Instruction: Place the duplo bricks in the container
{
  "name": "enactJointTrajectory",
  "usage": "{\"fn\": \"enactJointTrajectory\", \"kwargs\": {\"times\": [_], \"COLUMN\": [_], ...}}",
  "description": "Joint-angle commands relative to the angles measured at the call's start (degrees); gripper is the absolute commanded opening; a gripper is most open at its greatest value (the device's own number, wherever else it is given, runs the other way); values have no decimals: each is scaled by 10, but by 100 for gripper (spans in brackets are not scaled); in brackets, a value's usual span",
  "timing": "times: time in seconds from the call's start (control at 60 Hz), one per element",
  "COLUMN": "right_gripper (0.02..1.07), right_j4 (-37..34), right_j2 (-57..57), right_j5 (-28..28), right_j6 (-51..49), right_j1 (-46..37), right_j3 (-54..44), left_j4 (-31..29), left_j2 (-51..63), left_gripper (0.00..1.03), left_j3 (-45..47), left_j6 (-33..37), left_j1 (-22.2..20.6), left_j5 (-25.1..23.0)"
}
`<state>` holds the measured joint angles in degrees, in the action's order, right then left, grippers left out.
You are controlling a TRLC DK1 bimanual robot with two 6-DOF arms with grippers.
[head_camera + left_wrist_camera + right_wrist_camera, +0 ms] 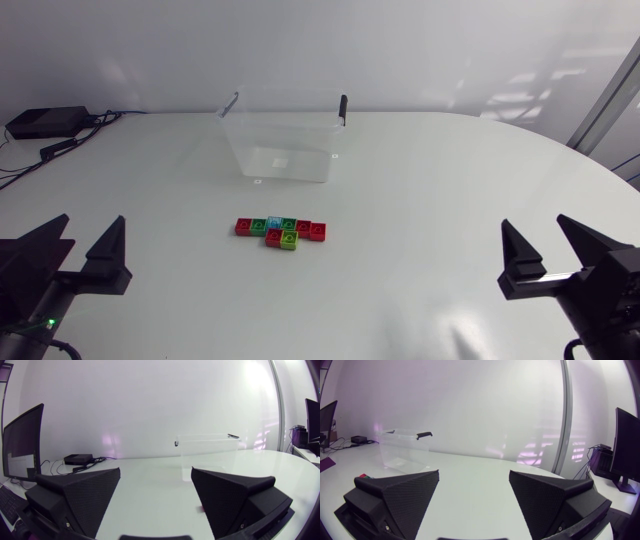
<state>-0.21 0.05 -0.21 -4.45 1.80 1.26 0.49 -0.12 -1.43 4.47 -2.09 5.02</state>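
Observation:
A cluster of red, green and one light-blue duplo bricks (281, 230) lies joined together on the white table, in front of the clear plastic container (286, 137). The container stands farther back, with black handles at its rim, and shows faintly ahead of each gripper as the container (207, 446) and the container (404, 450). My left gripper (84, 243) rests at the near left, open and with nothing between its fingers. At the near right, my right gripper (547, 247) is open too, holding nothing. A sliver of red brick (364, 476) peeks out beside the right gripper's finger.
A small black box (45, 122) with cables sits at the table's far left corner. White tabletop (420, 200) stretches between both grippers and the bricks.

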Motion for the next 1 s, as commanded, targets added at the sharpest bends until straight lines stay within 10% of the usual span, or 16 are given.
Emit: {"fn": "enactJointTrajectory", "kwargs": {"times": [0.0,0.417,0.983], "right_gripper": [103,103,103], "right_j4": [-4,5,-19], "right_j2": [-4,0,375], "right_j5": [-1,-1,-11], "right_j6": [9,10,28], "right_j1": [14,23,64], "right_j3": [-13,20,239], "left_j4": [0,-64,-85], "left_j2": [-8,29,483], "left_gripper": [99,96,86], "left_j3": [13,-92,-322], "left_j6": [-10,-9,5], "left_j1": [9,1,-29], "left_j5": [2,2,-18]}}
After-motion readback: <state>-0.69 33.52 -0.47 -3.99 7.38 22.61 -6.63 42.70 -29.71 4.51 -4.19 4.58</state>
